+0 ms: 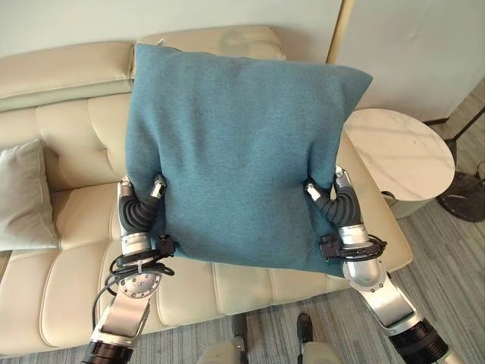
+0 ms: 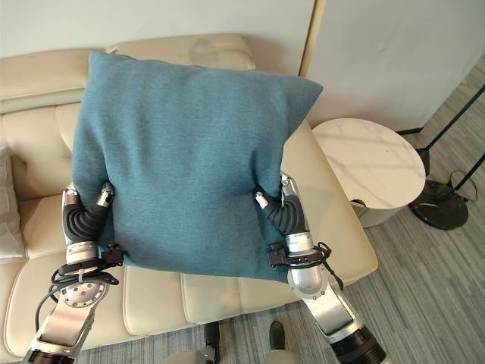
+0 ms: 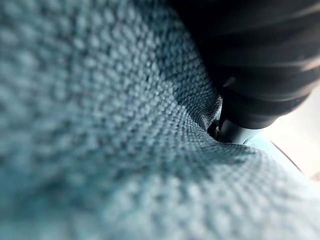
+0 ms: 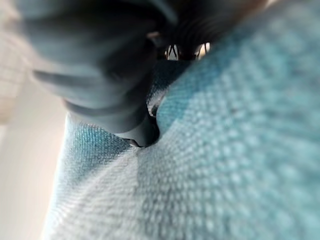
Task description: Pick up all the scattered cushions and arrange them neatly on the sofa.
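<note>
Both my left hand [image 1: 144, 199] and right hand [image 1: 331, 193] pinch the teal cushion [image 1: 235, 144]; lower it level against the sofa [image 1: 72, 125] backrest.

Both eye views are looking down from the head at the same teal cushion [image 1: 235, 159] in front of the cream sofa [image 1: 68, 114], just shifted sideways a bit. Each wrist cam is sitting super close, staring along its own robot hand straight into the cushion's weave.
</note>
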